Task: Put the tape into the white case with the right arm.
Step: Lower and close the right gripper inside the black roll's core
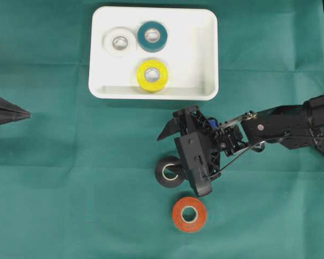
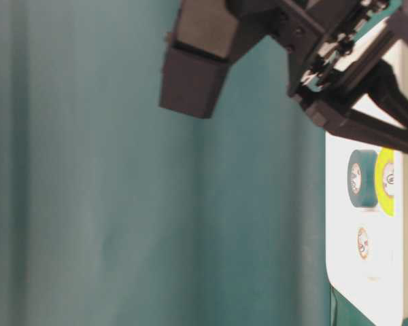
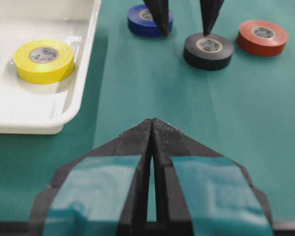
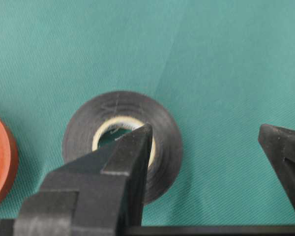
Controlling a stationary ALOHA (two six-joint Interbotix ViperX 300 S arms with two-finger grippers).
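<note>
White case [image 1: 205, 59]: shallow rectangular plastic tray, rounded corners, raised rim, lying at the far side of the green cloth [image 1: 54, 178] covering the desk. Contents: white roll [image 1: 119, 42], teal roll [image 1: 152, 36], yellow roll [image 1: 153, 76], all flat.

Black tape [image 1: 167, 172]: glossy black roll, pale core, flat on the cloth, near side of the case and well apart from it. Orange roll [image 1: 189, 213] just beside it, nearer still. Blue roll [image 3: 140, 22] on the cloth beside the case, seen from the left wrist.

Right pincer [image 3: 185, 17]: all black, pointed fingers spread wide, holding nothing; one tip over the black tape's core, the other outside its rim.

Left pincer [image 3: 152, 129]: teal-banded, tips pressed together, empty, at the left edge.
</note>
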